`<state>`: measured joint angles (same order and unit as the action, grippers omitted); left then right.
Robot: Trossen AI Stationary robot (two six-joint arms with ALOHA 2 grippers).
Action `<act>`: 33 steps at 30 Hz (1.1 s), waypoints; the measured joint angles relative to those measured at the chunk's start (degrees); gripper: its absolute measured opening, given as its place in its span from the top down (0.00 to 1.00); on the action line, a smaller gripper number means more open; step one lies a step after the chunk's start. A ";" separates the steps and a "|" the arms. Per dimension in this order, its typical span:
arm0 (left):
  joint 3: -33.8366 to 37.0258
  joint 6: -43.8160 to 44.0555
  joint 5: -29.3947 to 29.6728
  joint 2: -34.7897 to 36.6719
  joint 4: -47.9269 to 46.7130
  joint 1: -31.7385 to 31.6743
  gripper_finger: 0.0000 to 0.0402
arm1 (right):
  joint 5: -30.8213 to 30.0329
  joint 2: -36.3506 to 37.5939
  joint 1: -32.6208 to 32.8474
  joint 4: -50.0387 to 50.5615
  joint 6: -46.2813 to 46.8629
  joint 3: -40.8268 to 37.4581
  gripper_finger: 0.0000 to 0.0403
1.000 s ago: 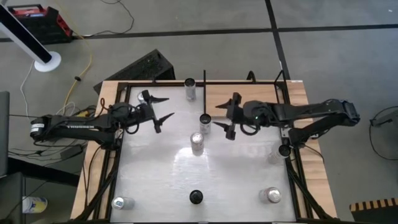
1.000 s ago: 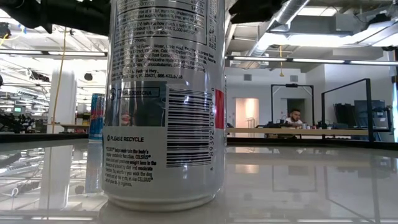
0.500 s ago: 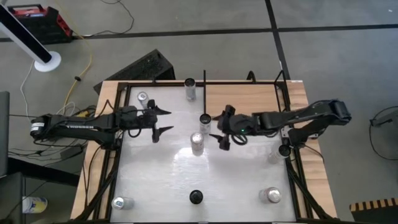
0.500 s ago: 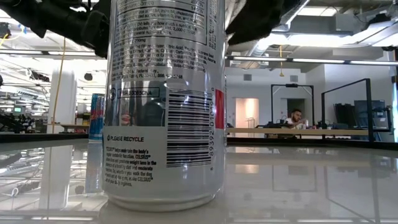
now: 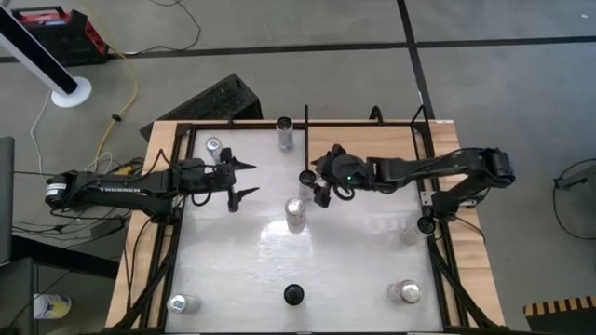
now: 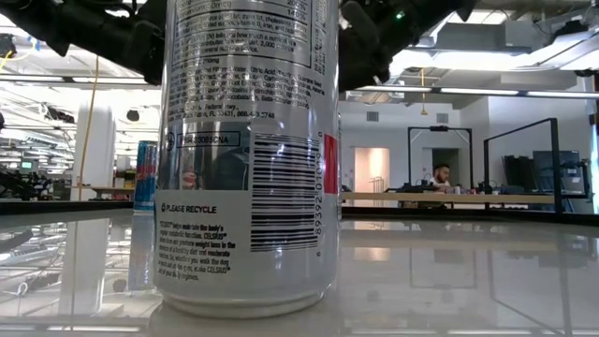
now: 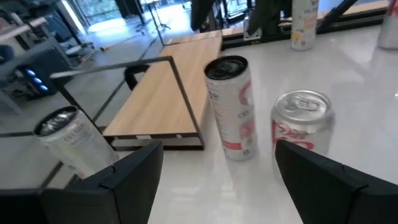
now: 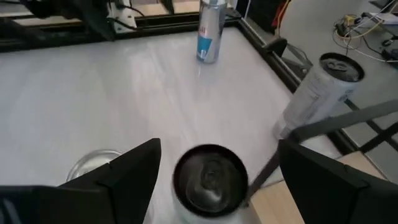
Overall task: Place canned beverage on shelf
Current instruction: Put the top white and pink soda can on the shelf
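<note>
Looking straight down on the glossy white tabletop (image 5: 354, 251), we see the right gripper (image 5: 318, 179) just right of a slim black-topped can (image 5: 306, 178) at upper centre of the frame. From its own wrist camera, its two dark fingers (image 8: 112, 180) stand wide apart with that can's dark lid (image 8: 210, 179) in the gap between them; we cannot tell whether either finger touches the can.

The left gripper (image 5: 244, 180) hangs at centre left of the overhead frame, its fingers spread wide and holding nothing. Ahead of it in its wrist picture we find a tall white can with red lettering (image 7: 233, 107) and a shorter red-and-white can with a silver top (image 7: 301, 126), side by side. Behind them lies the light-wood plank shelf with thin black rod edging (image 7: 165, 96).

Overhead, a silver-topped can (image 5: 295, 213) stands just below the right gripper, a pale can (image 5: 285, 132) stands at the top edge of the white surface, and another silver can (image 5: 213, 145) sits at upper left near the left gripper. A dark round can (image 5: 293, 295) and two more silver cans (image 5: 406, 292) (image 5: 179, 302) line the bottom.

At table height, a large silver barcoded can (image 6: 248, 150) fills the foreground, and a person (image 6: 443, 176) sits far back.
</note>
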<state>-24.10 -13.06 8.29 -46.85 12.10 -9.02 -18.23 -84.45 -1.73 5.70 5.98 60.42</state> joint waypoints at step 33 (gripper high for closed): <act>0.00 1.72 1.52 0.00 1.79 -0.02 0.26 | -11.13 -6.75 3.01 -8.51 4.14 -4.41 0.15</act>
<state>-24.10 -11.34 9.80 -46.85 13.89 -9.04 -29.36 -91.20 1.28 -2.81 10.12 56.01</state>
